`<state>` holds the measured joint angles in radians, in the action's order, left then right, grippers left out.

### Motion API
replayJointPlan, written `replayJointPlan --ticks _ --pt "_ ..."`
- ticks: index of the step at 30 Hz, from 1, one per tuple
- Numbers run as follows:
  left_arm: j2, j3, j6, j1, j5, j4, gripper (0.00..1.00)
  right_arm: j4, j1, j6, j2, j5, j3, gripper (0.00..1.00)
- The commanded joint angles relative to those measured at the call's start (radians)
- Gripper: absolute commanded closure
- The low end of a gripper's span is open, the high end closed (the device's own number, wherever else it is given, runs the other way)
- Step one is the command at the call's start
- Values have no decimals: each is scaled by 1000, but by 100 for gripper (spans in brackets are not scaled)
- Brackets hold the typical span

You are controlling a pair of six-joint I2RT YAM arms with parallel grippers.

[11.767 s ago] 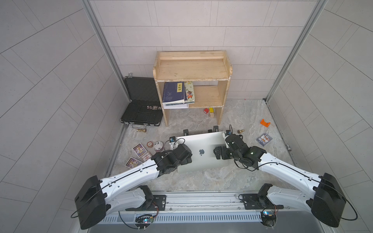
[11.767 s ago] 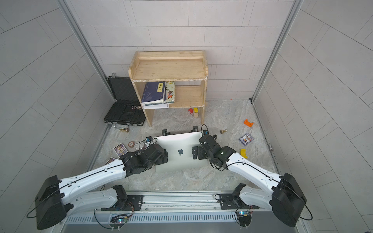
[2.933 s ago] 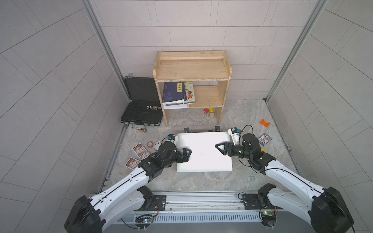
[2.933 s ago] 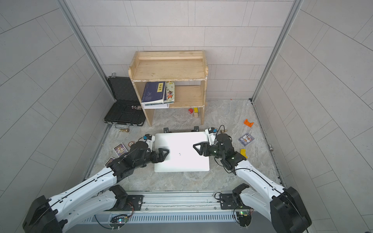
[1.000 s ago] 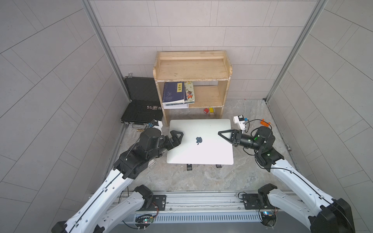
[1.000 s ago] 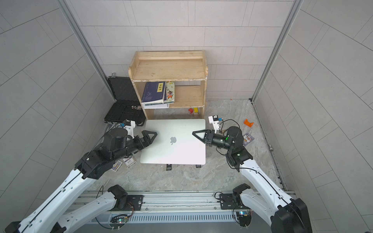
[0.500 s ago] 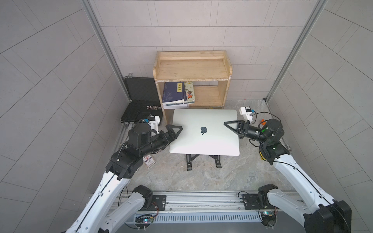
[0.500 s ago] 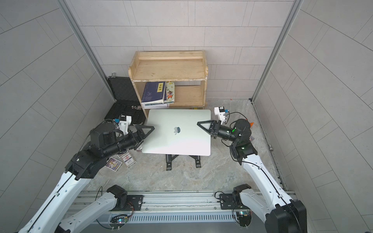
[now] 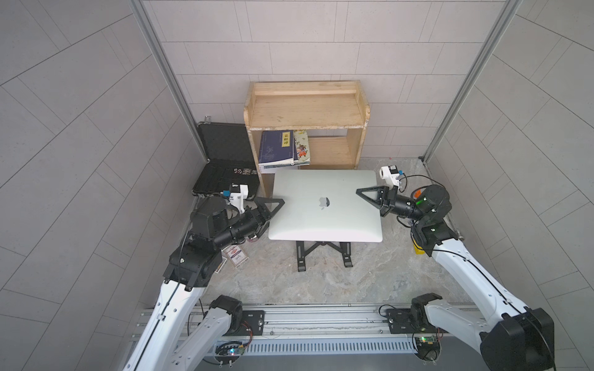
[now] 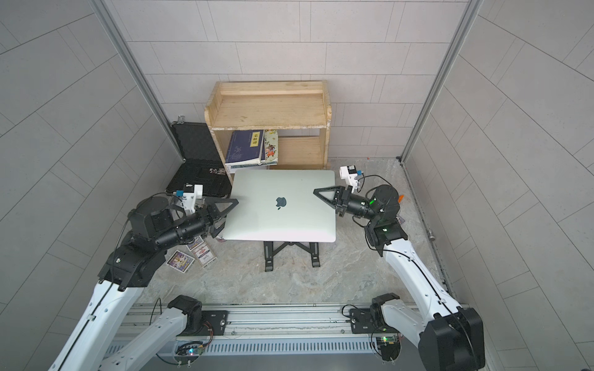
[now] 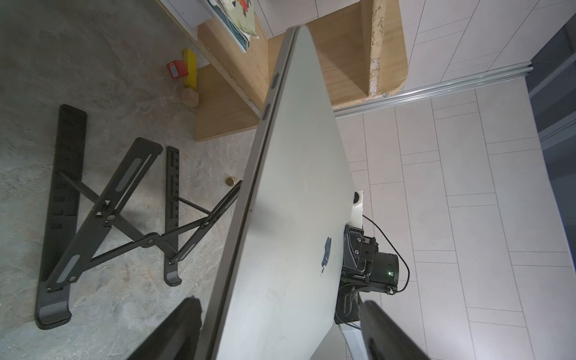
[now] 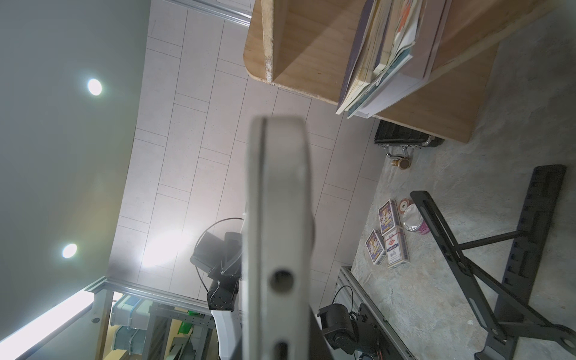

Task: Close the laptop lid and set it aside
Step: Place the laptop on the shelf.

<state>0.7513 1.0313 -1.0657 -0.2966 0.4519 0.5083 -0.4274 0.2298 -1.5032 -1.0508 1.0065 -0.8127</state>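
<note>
Closed laptop [image 9: 321, 221] held in the air between two arms, as seen in both top views. The laptop lid [image 10: 266, 212] was shut flat against the base, logo side up. The machine lay roughly level above the black folding stand [image 9: 321, 252], which stood on the marbled floor [image 9: 321, 289]; the left wrist view showed the two clear of each other. The laptop's far edge lay just in front of the wooden shelf [image 9: 305, 109], whose lower board carried books [image 9: 278, 151]. The right gripper [image 9: 363, 194] was clamped on the laptop's right edge, one finger lying on the lid; in the right wrist view that edge filled the middle of the frame, its seam closed. The left gripper [image 9: 277, 205] straddled the left edge with its jaws apart. In the left wrist view a gap showed between one of its fingers [image 11: 383, 336] and the lid, while the other lay close to the underside, contact not discernible. An open black briefcase [image 9: 225, 160] stood left of the shelf, and card boxes [image 10: 193, 253] lay on the floor beside the left arm.
</note>
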Motion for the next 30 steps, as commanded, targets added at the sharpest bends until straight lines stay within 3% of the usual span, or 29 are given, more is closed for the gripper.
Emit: replayJointPlan --ticks 1,7,13,17,30 --pt "3 -7 -35 1 98 -52 22 -164 3 -56 5 -29 -88 100" --pt "1 -17 -58 22 127 -68 28 -127 3 -53 -25 -15 -149 100" --pt "10 -16 -97 30 165 -112 55 -75 3 -28 -40 -9 -192 100" --pt "47 -2 -143 35 203 -150 82 -7 4 -8 -58 -6 -256 100" --pt "154 116 -184 46 209 -168 100 106 8 0 -194 0 -494 100"
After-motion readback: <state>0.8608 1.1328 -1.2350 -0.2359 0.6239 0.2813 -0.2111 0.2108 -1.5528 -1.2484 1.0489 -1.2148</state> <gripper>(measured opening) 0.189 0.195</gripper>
